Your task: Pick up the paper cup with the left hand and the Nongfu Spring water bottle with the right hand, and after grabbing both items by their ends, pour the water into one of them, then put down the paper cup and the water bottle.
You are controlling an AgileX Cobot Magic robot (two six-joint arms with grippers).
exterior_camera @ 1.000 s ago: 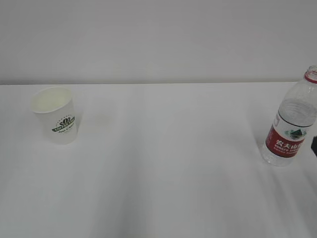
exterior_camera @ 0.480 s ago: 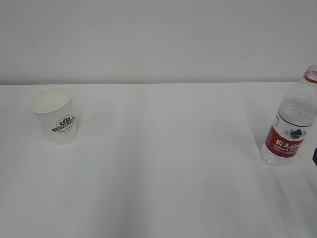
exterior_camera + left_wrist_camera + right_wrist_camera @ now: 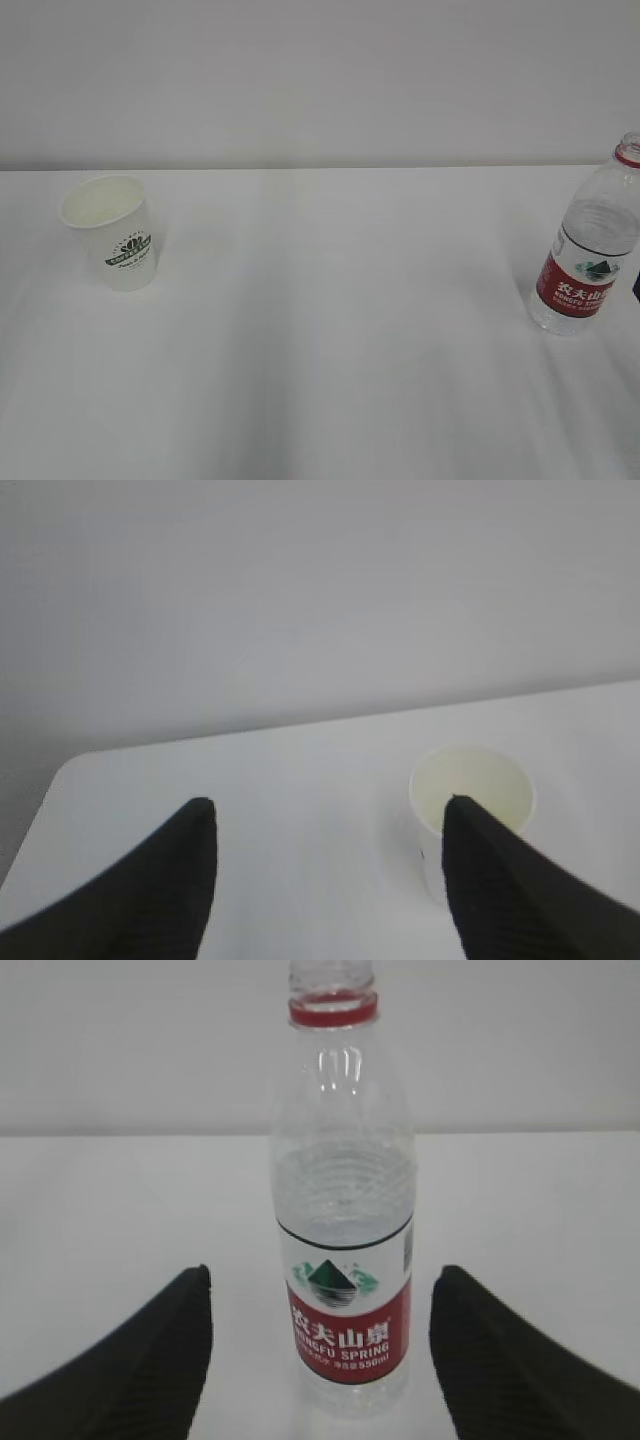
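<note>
The paper cup (image 3: 108,232) stands upright at the left of the white table (image 3: 330,330), and the Nongfu Spring water bottle (image 3: 588,250) stands uncapped at the far right edge of the frame. The left hand (image 3: 325,825) is spread wide, the cup just beyond its right finger. The right hand (image 3: 320,1290) gapes wide too, the bottle centred ahead of it, untouched.
</note>
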